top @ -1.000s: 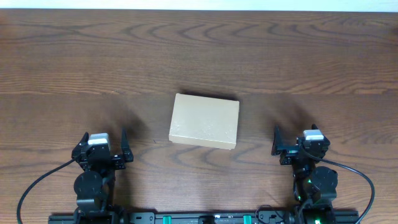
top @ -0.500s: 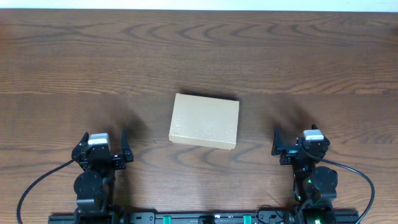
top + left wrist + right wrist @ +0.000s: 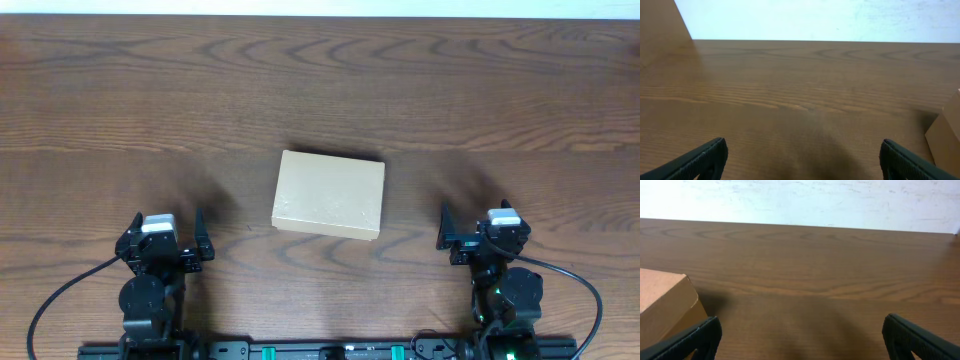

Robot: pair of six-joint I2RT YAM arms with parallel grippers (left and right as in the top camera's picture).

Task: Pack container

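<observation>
The container [image 3: 329, 195], a plain tan cardboard box with its lid lying flat, sits in the middle of the wooden table [image 3: 320, 90]. My left gripper [image 3: 168, 218] rests near the front edge, to the box's lower left, open and empty. My right gripper [image 3: 476, 212] rests to the box's lower right, also open and empty. In the left wrist view my left gripper [image 3: 802, 157] has only bare wood between its fingers, and a corner of the container [image 3: 947, 135] shows at the right edge. In the right wrist view my right gripper [image 3: 802, 337] also spans bare wood, with the container [image 3: 662, 305] at the left.
Dark wood-grain tabletop runs out on all sides of the box. A pale wall [image 3: 800, 200] stands behind the table's far edge. The arm bases and black cables [image 3: 60, 300] lie along the front edge.
</observation>
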